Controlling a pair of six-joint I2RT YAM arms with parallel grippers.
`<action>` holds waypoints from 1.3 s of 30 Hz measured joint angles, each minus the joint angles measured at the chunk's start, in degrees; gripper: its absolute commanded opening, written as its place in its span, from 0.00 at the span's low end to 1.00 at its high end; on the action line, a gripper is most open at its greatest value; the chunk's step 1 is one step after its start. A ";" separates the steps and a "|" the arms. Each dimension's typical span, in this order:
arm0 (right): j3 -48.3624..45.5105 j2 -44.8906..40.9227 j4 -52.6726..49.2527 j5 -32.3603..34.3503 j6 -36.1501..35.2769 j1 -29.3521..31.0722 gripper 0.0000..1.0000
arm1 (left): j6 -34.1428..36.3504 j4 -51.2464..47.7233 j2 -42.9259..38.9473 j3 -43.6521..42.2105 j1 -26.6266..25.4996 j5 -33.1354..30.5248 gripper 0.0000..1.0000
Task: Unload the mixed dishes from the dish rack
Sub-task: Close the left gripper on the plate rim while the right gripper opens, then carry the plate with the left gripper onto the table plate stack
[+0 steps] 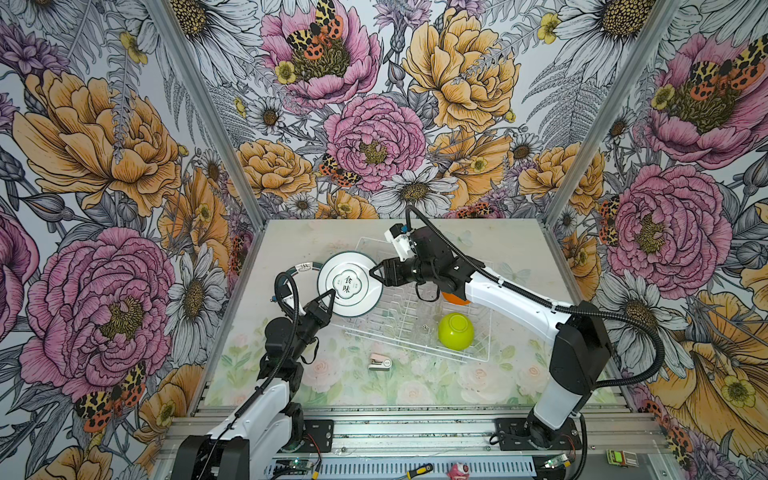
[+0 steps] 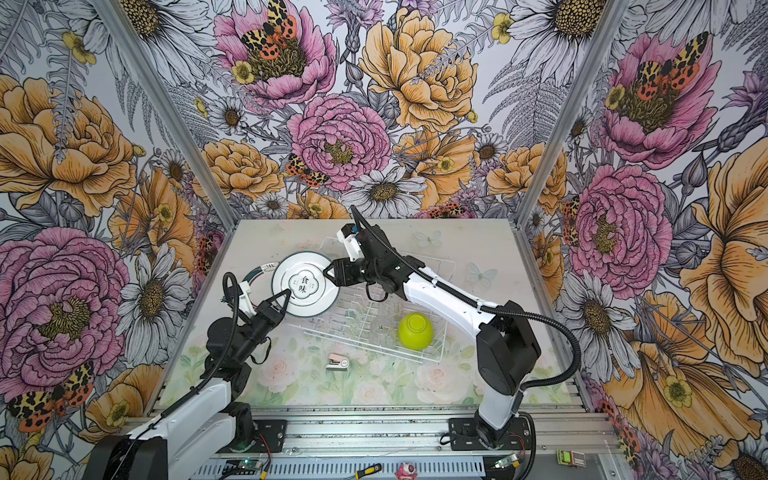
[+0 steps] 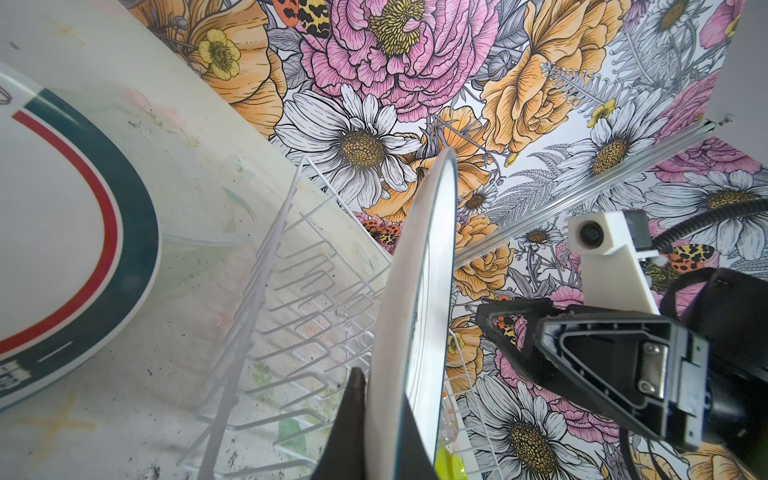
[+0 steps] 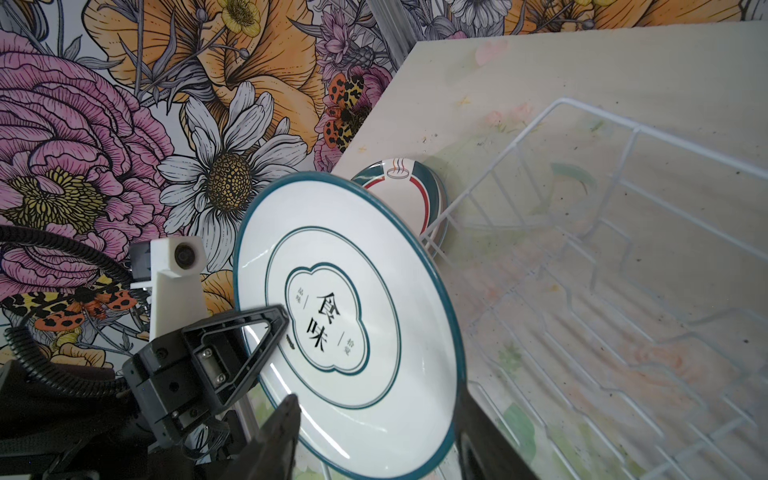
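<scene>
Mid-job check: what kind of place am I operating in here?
Probably a staged robot test cell, not a real kitchen: floral printed wall panels in a metal frame, arm bases bolted to an aluminium rail, and a screwdriver on the front ledge.

A small pink-white stapler-like object (image 1: 379, 362) lies on the pale rose-printed tabletop (image 1: 415, 390), at 6 o'clock from its middle in both top views. Further towards 6 o'clock, on the grey metal base (image 1: 478, 459), lies a yellow-and-black-handled screwdriver (image 1: 419, 471), with a small pink figure (image 1: 458, 471) just at its 3 o'clock. Bold floral wallpaper (image 1: 104, 166) covers the walls
</scene>
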 measured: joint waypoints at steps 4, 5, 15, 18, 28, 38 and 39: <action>0.00 0.00 0.00 0.02 -0.02 0.00 0.67 | 0.00 -0.17 0.00 0.02 0.00 -0.42 0.00; -0.02 0.00 0.00 0.02 -0.02 0.00 0.68 | 0.00 -0.17 0.00 0.00 0.00 -0.52 0.00; -1.97 0.00 0.00 1.81 -1.09 0.00 0.78 | -0.24 -0.37 -0.17 0.00 0.00 -2.99 0.00; -2.64 -0.02 -0.02 2.43 -1.11 0.00 0.78 | -0.24 -1.49 -0.74 0.00 0.00 -4.44 0.00; -3.52 -0.59 0.02 3.48 -1.62 -0.11 0.79 | -0.72 -7.72 -5.75 -0.37 0.07 -10.69 0.00; -5.16 -2.58 0.04 3.61 -2.67 -0.39 0.78 | -1.99 -21.70 -25.00 -0.96 0.81 -27.10 0.00; -5.73 -3.13 -0.02 3.65 -2.69 -0.48 0.78 | -1.95 -23.63 -26.77 -0.94 1.09 -29.38 0.00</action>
